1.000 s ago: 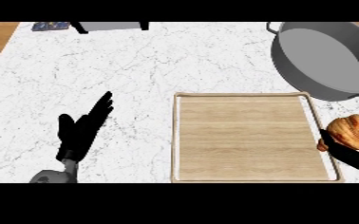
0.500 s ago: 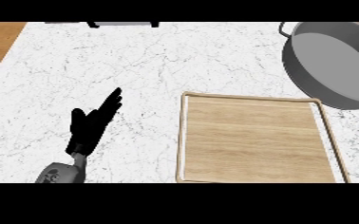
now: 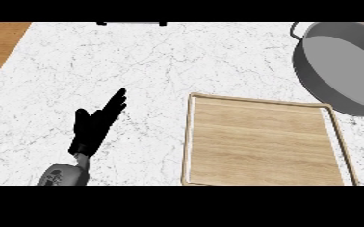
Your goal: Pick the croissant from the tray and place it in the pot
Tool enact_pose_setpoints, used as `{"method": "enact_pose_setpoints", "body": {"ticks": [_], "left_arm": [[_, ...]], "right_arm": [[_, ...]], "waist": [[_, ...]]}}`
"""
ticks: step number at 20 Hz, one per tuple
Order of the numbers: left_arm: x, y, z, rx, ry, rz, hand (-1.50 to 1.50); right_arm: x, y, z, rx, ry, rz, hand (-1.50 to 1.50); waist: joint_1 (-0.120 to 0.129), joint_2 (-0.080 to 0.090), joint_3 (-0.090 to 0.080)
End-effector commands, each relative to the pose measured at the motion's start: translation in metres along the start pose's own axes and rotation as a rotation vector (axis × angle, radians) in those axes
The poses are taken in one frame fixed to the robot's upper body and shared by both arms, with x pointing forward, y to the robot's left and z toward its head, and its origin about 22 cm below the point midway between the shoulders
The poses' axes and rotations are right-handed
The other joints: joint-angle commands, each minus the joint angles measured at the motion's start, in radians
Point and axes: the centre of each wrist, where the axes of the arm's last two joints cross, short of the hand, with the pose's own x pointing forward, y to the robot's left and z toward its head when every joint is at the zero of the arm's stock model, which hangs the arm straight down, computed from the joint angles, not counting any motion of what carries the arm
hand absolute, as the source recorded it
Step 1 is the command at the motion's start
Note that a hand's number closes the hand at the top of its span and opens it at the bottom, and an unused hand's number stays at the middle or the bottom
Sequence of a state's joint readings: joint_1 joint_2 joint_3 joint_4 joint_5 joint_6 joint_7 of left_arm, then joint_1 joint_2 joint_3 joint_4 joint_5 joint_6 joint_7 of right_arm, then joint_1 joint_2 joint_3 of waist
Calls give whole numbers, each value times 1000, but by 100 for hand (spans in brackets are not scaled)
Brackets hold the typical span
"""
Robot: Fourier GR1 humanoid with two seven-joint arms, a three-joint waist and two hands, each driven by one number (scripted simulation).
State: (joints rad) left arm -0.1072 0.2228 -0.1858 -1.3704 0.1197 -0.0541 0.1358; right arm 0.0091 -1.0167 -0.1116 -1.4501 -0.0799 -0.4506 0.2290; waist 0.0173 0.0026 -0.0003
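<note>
A wooden tray [image 3: 263, 139] with a pale rim lies on the white marble counter at the lower right, and nothing lies on its board. The grey pot [image 3: 334, 65] stands at the right edge just beyond the tray, partly cut off, with its inside showing bare. No croissant shows anywhere in the view. My left hand [image 3: 96, 125] rests open at the lower left, fingers straight and pointing up and to the right, well left of the tray. My right hand is out of the view.
A strip of brown wood [image 3: 10, 36] shows at the counter's upper left corner. A dark object [image 3: 131, 23] sits at the far edge, mostly cut off. White marble counter [image 3: 142, 62] spreads between my left hand and the pot.
The view has shifted, so the tray and pot sit further right. The croissant, seen a second ago at the right edge in my right hand, has left the view. My left hand keeps its pose.
</note>
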Motion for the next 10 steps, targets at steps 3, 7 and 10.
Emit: {"method": "enact_pose_setpoints", "body": {"ticks": [3,7,10], "left_arm": [[-1,10,2,-22,7,-10,0],[0,1,-8,-37,8,-9,0],[-6,-3,-3,-21,16,-17,0]], "right_arm": [[51,-1,-40,72,34,102,150],[57,16,-66,115,56,184,150],[60,56,-66,176,36,251,150]], "waist": [[18,4,0],[30,9,0],[27,7,0]]}}
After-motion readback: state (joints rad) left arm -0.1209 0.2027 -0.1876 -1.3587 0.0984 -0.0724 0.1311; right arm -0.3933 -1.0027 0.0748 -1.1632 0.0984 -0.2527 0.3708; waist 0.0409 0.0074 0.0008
